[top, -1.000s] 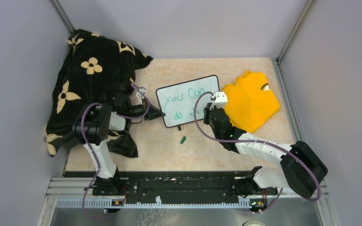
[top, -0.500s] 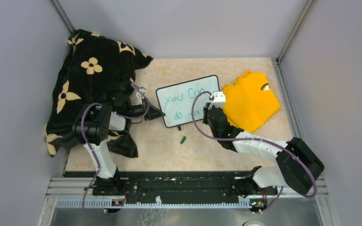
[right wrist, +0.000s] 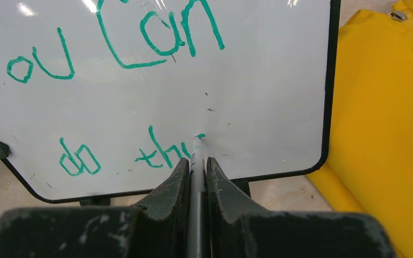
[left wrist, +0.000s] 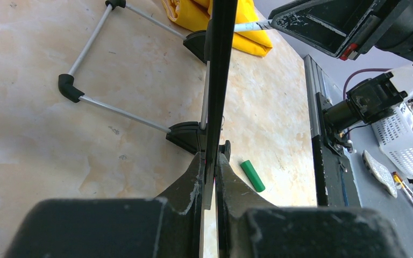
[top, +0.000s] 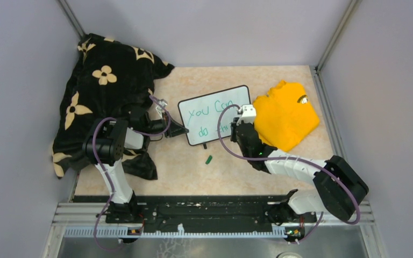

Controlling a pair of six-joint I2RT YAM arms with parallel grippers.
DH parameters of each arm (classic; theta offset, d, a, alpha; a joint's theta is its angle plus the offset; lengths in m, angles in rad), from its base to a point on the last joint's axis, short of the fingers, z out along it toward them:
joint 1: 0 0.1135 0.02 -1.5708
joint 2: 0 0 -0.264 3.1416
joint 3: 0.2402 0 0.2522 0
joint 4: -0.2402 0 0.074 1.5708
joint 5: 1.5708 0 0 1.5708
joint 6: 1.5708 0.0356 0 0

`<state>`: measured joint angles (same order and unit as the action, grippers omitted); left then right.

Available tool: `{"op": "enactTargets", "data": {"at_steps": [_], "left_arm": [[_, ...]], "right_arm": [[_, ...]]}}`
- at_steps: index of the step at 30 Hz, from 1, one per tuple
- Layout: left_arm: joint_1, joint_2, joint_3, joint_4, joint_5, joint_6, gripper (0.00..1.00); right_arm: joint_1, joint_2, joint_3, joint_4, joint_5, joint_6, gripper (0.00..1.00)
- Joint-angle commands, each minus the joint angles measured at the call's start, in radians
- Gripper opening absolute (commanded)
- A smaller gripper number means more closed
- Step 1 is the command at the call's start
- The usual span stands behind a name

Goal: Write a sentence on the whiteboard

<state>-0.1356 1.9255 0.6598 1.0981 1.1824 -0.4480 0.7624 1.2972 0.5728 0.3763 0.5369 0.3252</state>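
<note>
Jaws of your right gripper (right wrist: 196, 161) pinch the marker (right wrist: 197, 150), its tip touching the whiteboard (right wrist: 258, 91) just after the green "do th". Your left gripper (left wrist: 211, 164) clamps the board's left edge, likely to steady it against pen pressure. The board stands mid-table, with the yellow shirt (right wrist: 387, 107) just right of it.
</note>
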Motion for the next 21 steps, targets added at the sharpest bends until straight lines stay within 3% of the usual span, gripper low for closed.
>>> {"op": "enactTargets", "data": {"at_steps": [1,21], "left_arm": [[-0.018,0.023,0.0,-0.093,-0.024,0.022,0.0],[-0.017,0.023,0.001,-0.096,-0.024,0.023,0.0]], "right_arm": [[-0.009,0.011,0.04,0.043,-0.035,0.006,0.0],[-0.01,-0.013,0.004,-0.057,0.059,0.046,0.0]]}}
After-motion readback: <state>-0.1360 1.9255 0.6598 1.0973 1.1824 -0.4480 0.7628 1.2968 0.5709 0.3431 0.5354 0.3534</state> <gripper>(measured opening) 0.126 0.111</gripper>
